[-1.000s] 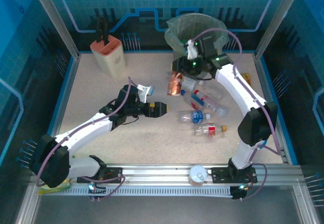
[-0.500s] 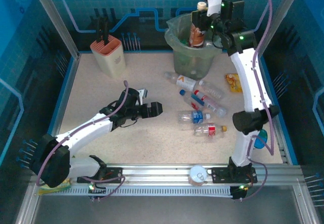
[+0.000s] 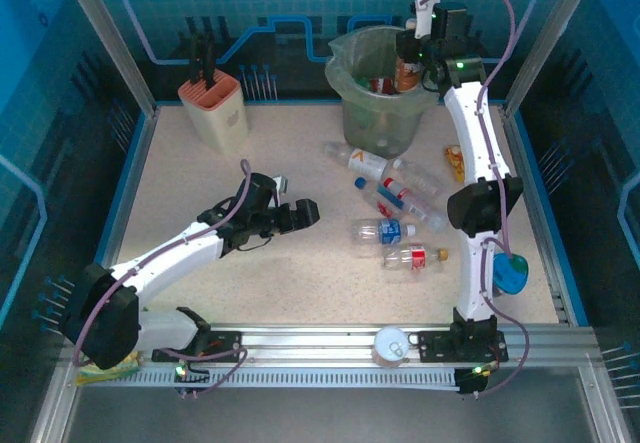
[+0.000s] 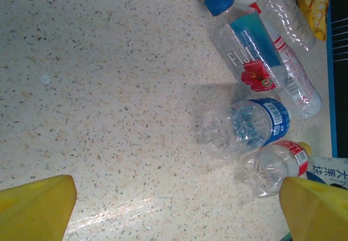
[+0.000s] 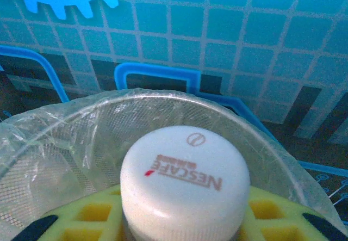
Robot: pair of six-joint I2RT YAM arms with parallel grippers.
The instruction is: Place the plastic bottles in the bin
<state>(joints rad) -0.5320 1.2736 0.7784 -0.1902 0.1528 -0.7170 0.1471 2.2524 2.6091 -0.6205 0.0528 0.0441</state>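
The right claw (image 3: 410,48) is clamped on the amber bottle (image 3: 405,68). It holds the bottle upright, white cap up, high over the far right part of the bin (image 3: 345,68), which stands at the far edge of the worktop (image 3: 200,193). In the right wrist view the cap (image 5: 185,178) sits between the yellow fingers (image 5: 87,215), with the bag-lined rim curving beyond it. The bottle therefore looks placed to drop inside the liner rather than onto the rim.

The left claw (image 3: 300,215) hangs low near the middle of the worktop, its jaws wide apart and pointed right toward the loose bottles. I judge it is lining up on the blue-labelled bottle (image 4: 253,124), the closest one, which lies on its side. A Fiji bottle (image 4: 250,56) lies just beyond it and a red-labelled bottle (image 4: 277,165) just nearer. Three more clear bottles lie closer to the bin. The snack bag (image 3: 455,158) at the right is not part of the job.
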